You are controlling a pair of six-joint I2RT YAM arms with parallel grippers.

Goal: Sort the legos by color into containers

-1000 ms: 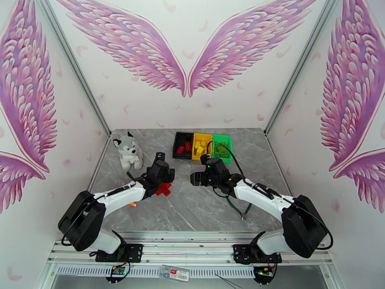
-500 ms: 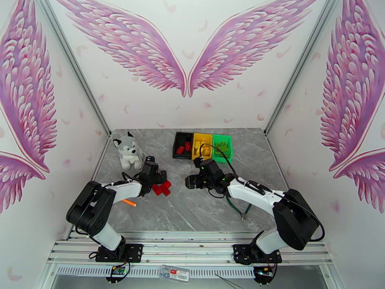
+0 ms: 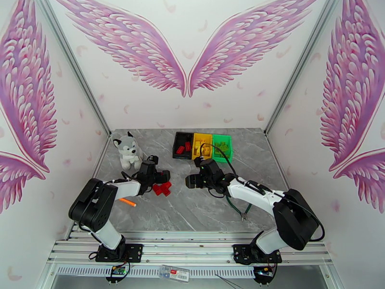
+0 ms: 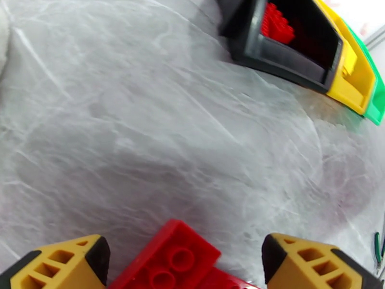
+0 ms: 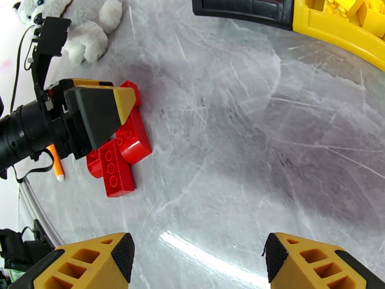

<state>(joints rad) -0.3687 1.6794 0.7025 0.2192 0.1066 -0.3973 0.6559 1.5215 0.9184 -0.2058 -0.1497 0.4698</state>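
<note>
A clump of red legos (image 3: 162, 189) lies on the grey table left of centre. My left gripper (image 3: 158, 181) is low over it and open, and its yellow fingers (image 4: 62, 263) straddle a red studded brick (image 4: 173, 258) without touching it. My right gripper (image 3: 192, 180) hovers open to the right of the clump, facing the red legos (image 5: 120, 152), with nothing between its fingers (image 5: 77, 261). The black (image 3: 182, 145), yellow (image 3: 201, 145) and green (image 3: 222, 147) containers stand joined at the back. Red legos (image 4: 276, 25) lie in the black one and yellow legos (image 5: 351, 8) in the yellow one.
A plush husky (image 3: 127, 150) sits at the back left, close behind my left arm. A small orange peg (image 3: 127, 202) lies beside that arm. A pair of green-handled pliers lies under my right arm. Bare table stretches between the clump and the containers.
My left gripper has drawn back to the left and come down over the red clump. My right gripper has shifted a little left toward it.
</note>
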